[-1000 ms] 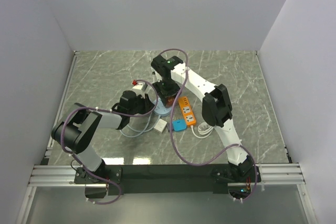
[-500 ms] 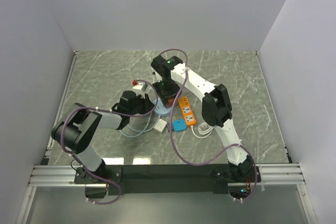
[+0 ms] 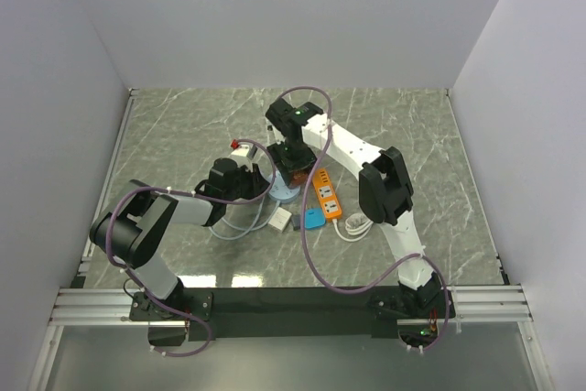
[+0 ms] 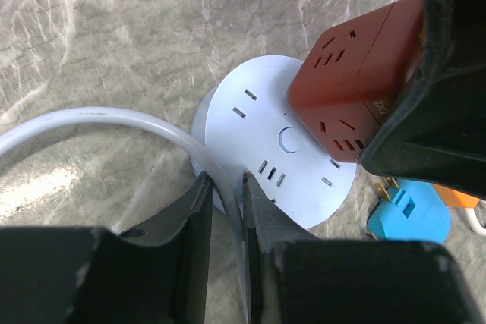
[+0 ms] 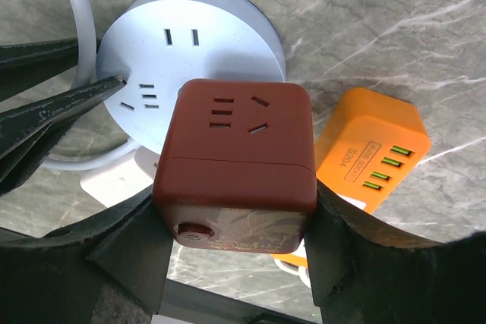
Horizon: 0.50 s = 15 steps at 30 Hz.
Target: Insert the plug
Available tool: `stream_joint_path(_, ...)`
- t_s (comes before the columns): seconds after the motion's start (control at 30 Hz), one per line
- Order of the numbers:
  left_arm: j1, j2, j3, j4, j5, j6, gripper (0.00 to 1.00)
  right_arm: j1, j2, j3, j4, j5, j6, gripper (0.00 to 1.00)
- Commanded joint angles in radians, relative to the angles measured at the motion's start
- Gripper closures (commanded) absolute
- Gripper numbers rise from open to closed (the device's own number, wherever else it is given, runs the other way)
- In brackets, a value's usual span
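The right gripper (image 5: 235, 221) clamps the sides of a red-brown cube plug adapter (image 5: 234, 149), which overhangs the rim of a pale-blue round socket hub (image 5: 190, 36) near the middle of the green marble table (image 3: 183, 125). The left gripper (image 4: 225, 218) pinches the hub's white cable (image 4: 114, 119).

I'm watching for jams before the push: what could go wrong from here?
The red cube adapter, gripped by the right gripper, hides its own prongs, so they may miss the slots of the round socket. The left gripper pinches only the white cable, so the socket could slide under pressure.
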Motion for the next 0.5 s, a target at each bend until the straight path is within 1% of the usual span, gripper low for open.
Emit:
stream_joint_path(0.0, -0.073, -0.002, -0.019, -0.040, 0.166, 0.007, 0.99, 0.052, 0.118, -0.037, 0.365, -0.129, 0.040, 0.52)
stream_joint_path(0.2, -0.073, -0.002, -0.019, -0.043, 0.162, 0.008, 1.00, 0.052, 0.113, -0.014, 0.355, -0.107, 0.030, 0.26)
stream_joint_path(0.23, -0.073, -0.005, -0.019, -0.043, 0.162, 0.008, 1.00, 0.052, 0.105, -0.017, 0.358, -0.103, 0.030, 0.18)
stream_joint_path(0.27, -0.074, -0.005, -0.019, -0.043, 0.161, 0.008, 1.00, 0.052, 0.101, -0.025, 0.362, -0.096, 0.032, 0.12)
stream_joint_path(0.33, -0.073, -0.005, -0.019, -0.043, 0.161, 0.008, 0.99, 0.050, 0.087, -0.031, 0.371, -0.089, 0.032, 0.09)
stream_joint_path(0.47, -0.074, -0.009, -0.020, -0.043, 0.159, 0.008, 1.00, 0.050, 0.066, -0.060, 0.392, -0.083, 0.037, 0.07)
